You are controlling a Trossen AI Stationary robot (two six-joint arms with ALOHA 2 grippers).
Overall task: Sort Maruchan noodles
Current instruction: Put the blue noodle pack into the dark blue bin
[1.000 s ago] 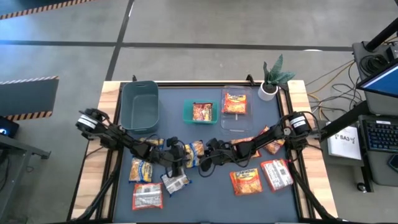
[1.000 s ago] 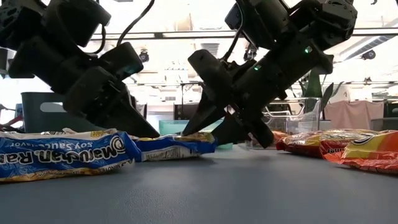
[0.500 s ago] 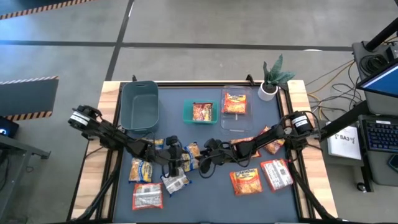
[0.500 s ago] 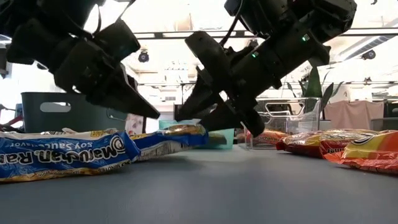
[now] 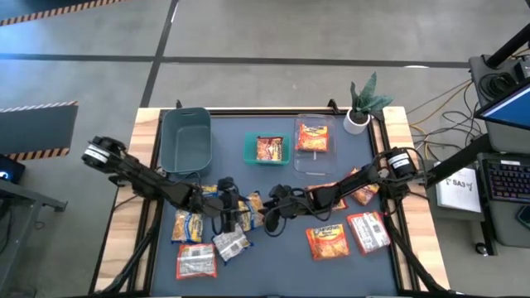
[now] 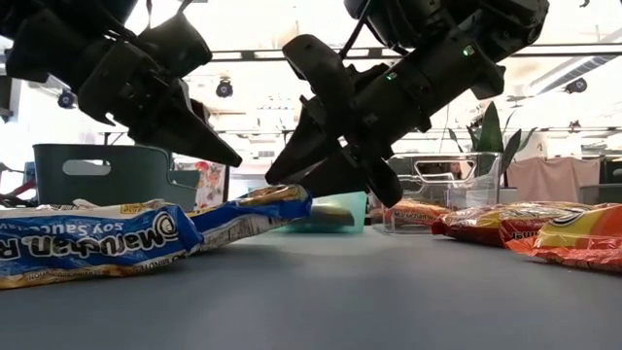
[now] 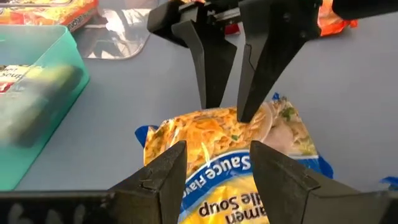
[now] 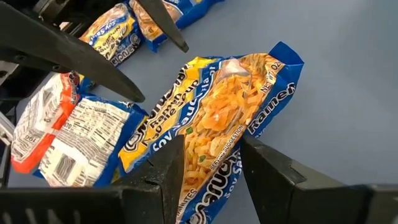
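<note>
A yellow-and-blue Maruchan packet lies mid-table, its one end tipped up. My right gripper is shut on that end; it also shows in the left wrist view. My left gripper stands open just above the packet's other half, clear of it. Other noodle packets lie around: yellow-and-blue, grey-white, red-and-white and orange. My right gripper pinches the yellow-and-blue packet at the middle of its end between its two fingers. The fingers slant down from the table's right side, roughly along the packet. That end is lifted off the table; the other end stays down among the neighbouring packets.
At the back stand a dark teal bin, a small green bin holding a packet and a clear bin holding an orange packet. A potted plant stands at the back right corner. More packets lie at the right front.
My left gripper has risen from table height, clear of the packets. The yellow-and-blue packet's end in my right gripper has tipped up off the table, while its other end has stayed down.
</note>
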